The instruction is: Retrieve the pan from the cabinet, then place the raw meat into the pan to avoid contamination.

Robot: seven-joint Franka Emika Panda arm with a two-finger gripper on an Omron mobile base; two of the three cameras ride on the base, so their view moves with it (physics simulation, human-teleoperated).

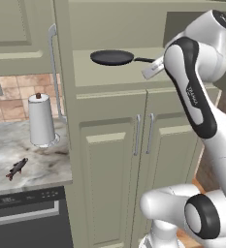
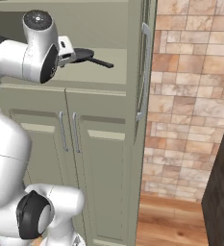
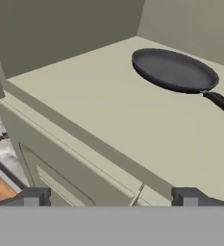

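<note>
The dark round pan point(image 1: 112, 57) lies flat on the open shelf of the tall green cabinet point(image 1: 109, 75), its thin black handle point(image 3: 221, 102) pointing right. My gripper point(image 3: 111, 197) hovers open in front of the shelf's edge, short of the pan point(image 3: 175, 70), with nothing between its fingertips point(image 3: 31, 196). From the right, the white hand point(image 2: 65, 48) sits just left of the pan point(image 2: 84, 54). The raw meat, a small dark fish point(image 1: 16, 168), lies on the marble counter far to the lower left.
The cabinet's upper doors stand swung open, one at the left point(image 1: 54, 72) and one at the right point(image 2: 143, 72). A paper-towel roll point(image 1: 40, 120) stands on the counter point(image 1: 17, 145) above a dishwasher point(image 1: 27, 218). A brick wall point(image 2: 190, 96) lies right.
</note>
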